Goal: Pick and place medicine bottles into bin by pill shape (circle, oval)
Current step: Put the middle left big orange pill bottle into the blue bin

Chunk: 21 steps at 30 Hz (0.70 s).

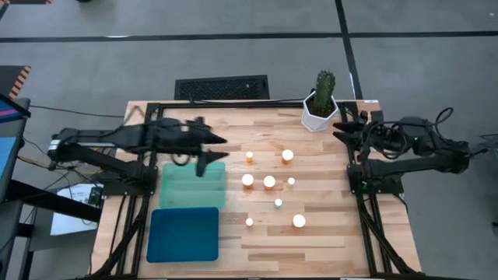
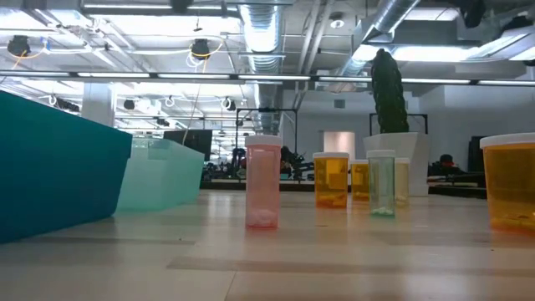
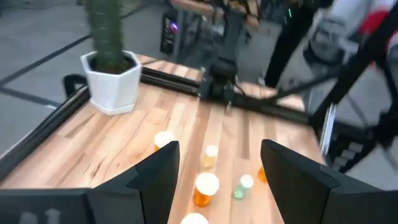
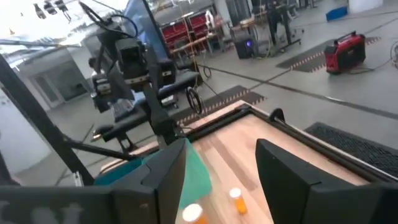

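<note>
Beside the white cactus pot (image 1: pixel 320 111), which stands at the far edge of the wooden desk (image 1: pixel 327 233), the right pincer (image 1: pixel 340 127) waits with its fingers spread apart and nothing between them. Well away from the pot, the left pincer (image 1: pixel 208 153) hovers over the pale green tray (image 1: pixel 183 187), also released and empty; its wrist view shows two dark fingers (image 3: pixel 155 171) parted wide. Nearer the front edge than that tray, and touching it, lies the dark teal tray (image 1: pixel 184 234). The medicine bottles (image 1: pixel 269 182) stand upright on the bare wood, spread out in front of the pot and to the side of both trays, none inside either tray. Closest to the pot are a bottle with a wide white cap (image 1: pixel 287 155) and a narrower one (image 1: pixel 250 156) beside it; farther from the pot two wide caps stand just beside each other, with a small cap near them. A greenish small bottle (image 1: pixel 278 203) stands farther still, and farthest from the pot are a small bottle (image 1: pixel 250 222) and a wide one (image 1: pixel 299 221). From desk height, a pink bottle (image 2: pixel 263 181), amber ones (image 2: pixel 331 179) and a clear green one (image 2: pixel 382 183) show.
</note>
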{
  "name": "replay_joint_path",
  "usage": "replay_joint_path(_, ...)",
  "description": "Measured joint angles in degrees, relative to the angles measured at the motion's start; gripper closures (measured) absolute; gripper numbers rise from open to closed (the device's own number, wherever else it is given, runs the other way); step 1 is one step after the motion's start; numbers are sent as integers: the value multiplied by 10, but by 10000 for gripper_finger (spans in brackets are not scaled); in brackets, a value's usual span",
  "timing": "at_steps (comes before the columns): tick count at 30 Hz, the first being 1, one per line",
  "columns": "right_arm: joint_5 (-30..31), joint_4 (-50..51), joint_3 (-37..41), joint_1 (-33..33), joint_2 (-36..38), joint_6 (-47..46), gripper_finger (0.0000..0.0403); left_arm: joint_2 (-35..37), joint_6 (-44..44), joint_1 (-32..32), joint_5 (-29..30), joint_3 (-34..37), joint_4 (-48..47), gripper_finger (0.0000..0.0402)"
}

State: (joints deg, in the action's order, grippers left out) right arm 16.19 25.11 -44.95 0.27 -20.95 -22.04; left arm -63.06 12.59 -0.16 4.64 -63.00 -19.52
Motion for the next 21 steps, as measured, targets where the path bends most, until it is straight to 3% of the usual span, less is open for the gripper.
replay_joint_path(12,-28,3,0,0,0,-1,197,-219,-126,0,-47,-8,116,181)
replay_joint_path(21,-45,2,0,0,0,-5,196,-338,-139,-4,-72,-8,122,181)
